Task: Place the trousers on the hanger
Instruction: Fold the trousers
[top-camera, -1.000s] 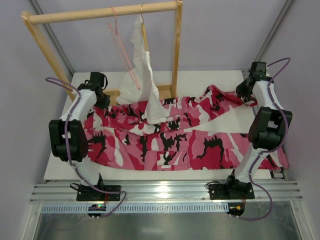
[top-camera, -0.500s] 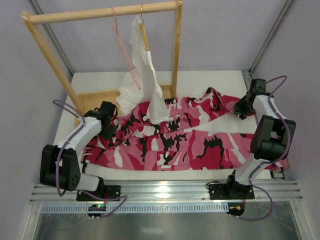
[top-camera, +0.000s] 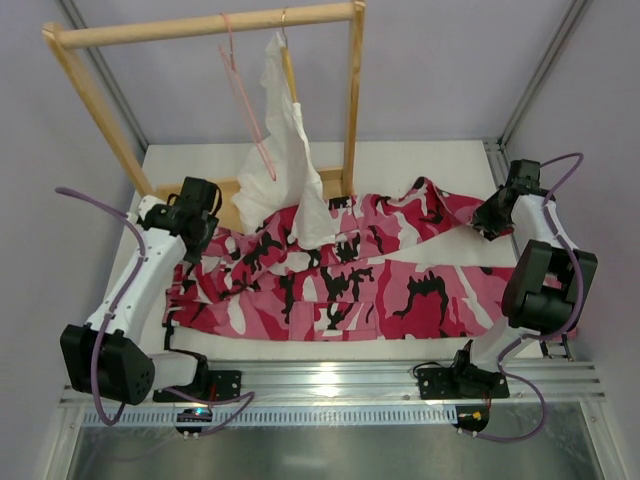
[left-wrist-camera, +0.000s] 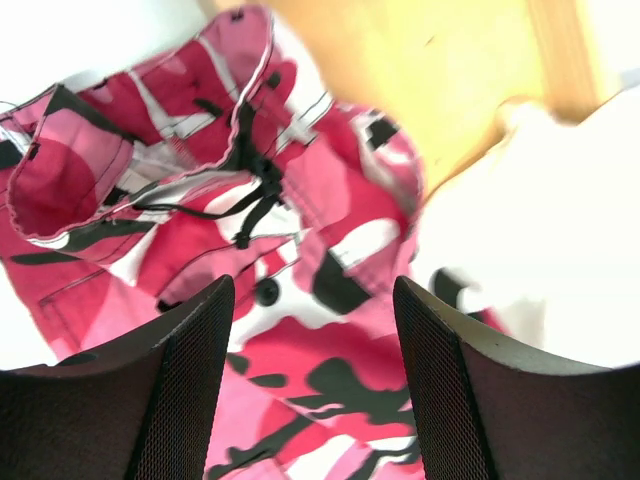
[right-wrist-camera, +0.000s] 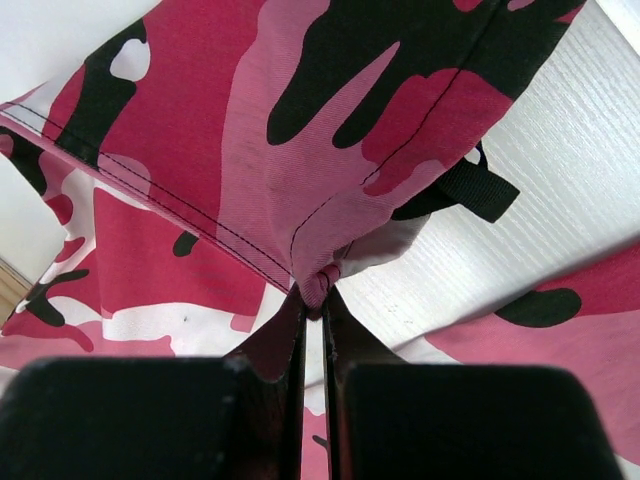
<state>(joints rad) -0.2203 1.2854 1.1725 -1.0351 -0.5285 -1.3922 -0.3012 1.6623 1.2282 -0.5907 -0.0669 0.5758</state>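
The trousers, in pink, white and black camouflage, lie spread across the white table. My left gripper hangs open just above their crumpled waist end; in the left wrist view the fingers stand wide apart over the cloth and drawstring, with nothing held. My right gripper is shut on a pinched fold of a trouser leg, seen between its tips. The pink wire hanger hangs from the wooden rail, away from both grippers.
A wooden rack stands at the back; its base board lies just beyond the waist. A white garment on a wooden hanger hangs beside the pink one, its hem resting on the trousers. The table's front edge borders the cloth.
The left gripper opened and drew up and toward the front, slightly to the left. The waist end now lies bunched. The right gripper moved toward the front and slightly down, still gripping.
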